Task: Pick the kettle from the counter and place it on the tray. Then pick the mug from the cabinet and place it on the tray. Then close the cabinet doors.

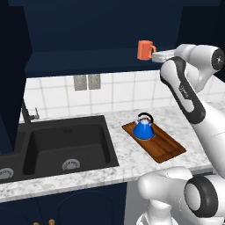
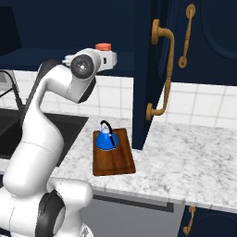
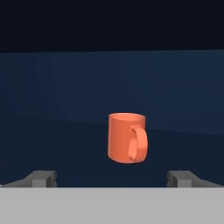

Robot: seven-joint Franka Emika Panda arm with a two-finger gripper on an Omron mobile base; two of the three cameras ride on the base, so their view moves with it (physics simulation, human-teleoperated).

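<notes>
Kettle point(image 1: 143, 129) on tray point(image 1: 169, 150); mug point(image 3: 127, 138) next.
Your gripper point(image 3: 112, 178) faces it, jaws fully spread, empty, handle turned toward you.

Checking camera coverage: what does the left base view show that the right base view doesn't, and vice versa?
Left base view alone: the black double sink's basins and the orange-red mug's full body with loop handle.
Right base view alone: the open navy cabinet door with brass-gold handle.
Both: the blue cone-shaped kettle standing on the brown wooden tray on the speckled marble counter.
</notes>
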